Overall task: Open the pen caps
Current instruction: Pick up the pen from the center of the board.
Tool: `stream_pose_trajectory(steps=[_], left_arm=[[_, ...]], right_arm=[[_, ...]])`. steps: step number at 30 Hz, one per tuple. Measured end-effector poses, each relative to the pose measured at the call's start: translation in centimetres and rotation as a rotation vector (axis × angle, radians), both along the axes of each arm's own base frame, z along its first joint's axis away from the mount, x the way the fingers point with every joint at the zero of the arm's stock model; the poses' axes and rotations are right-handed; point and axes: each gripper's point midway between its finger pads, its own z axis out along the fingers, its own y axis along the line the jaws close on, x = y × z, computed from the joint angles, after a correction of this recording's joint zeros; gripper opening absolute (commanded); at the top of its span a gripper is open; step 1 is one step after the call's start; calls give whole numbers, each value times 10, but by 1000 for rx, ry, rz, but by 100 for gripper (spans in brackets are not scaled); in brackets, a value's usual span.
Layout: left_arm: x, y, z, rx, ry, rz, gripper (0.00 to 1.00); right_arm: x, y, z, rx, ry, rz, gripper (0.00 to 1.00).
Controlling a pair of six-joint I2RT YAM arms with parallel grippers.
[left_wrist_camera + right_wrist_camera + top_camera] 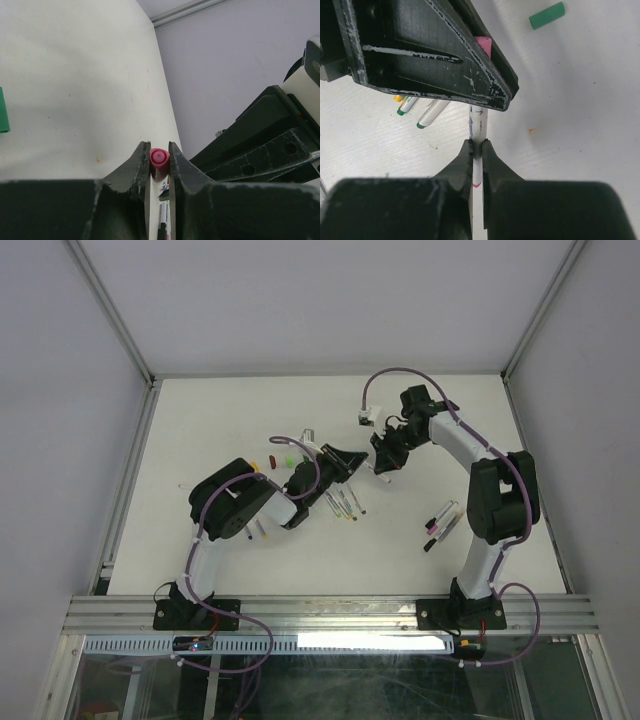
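Now | left gripper [159, 147] is pinching small magenta plastic pen cap [159, 161] at the jaw ends | right gripper [476, 148] is clamping slim white pen barrel [477, 119] | risk: cap slipping free if pulling crooked

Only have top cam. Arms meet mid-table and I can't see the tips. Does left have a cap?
Observer: Yes. The left wrist view shows the left gripper shut on a pink cap.
Operator: Right side?
Observer: The right gripper is shut on a white pen, in line with that cap.
Operator: Cap off yet?
Observer: Cannot tell. In the right wrist view the left fingers hide where cap meets pen.
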Motion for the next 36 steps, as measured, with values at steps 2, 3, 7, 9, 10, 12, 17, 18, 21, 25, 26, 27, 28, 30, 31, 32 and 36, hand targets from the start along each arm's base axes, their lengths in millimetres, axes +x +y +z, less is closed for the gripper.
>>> stream_pose_trajectory(steps=[2,3,7,9,10,12,17,18,21,25,26,27,28,30,31,32,36], left_arm=[[0,0,0,3,-5,0,0],[0,0,0,7,-10,1,0],[-6,7,3,46,-43,2,0],[-12,14,8,68,-70,3,0],[-15,18,11,78,-85,2,0],[-24,25,25,90,-131,-4,0],[-57,42,76,78,-303,-58,0],[-67,47,84,78,-344,-75,0],[-98,65,101,93,-436,-116,0],[-129,87,119,114,-528,-145,0],[-136,92,126,111,-554,-150,0],[-141,96,131,108,-573,-149,0],[-146,100,139,101,-596,-146,0],[-154,107,150,82,-631,-143,0],[-157,108,153,77,-640,-143,0],[-158,110,153,76,-642,-143,0],[-161,112,142,92,-621,-153,0]], right_arm=[[1,0,0,3,-1,-2,17],[1,1,1,4,-1,-5,23],[-3,1,5,20,-4,-24,46],[-9,1,13,34,-17,-33,55],[-12,1,21,45,-29,-34,58],[-18,3,41,83,-65,-37,63],[-41,17,111,253,-186,-2,77],[-49,19,123,295,-206,7,81],[-79,26,155,426,-250,30,89],[-112,32,179,577,-287,61,96],[-117,32,180,606,-288,72,97],[-121,33,179,634,-277,80,99],[-123,33,177,650,-262,82,99],[-126,33,164,676,-212,78,99],[-127,33,156,681,-183,72,99],[-128,33,148,684,-150,62,99],[-132,34,131,696,-76,31,99]])
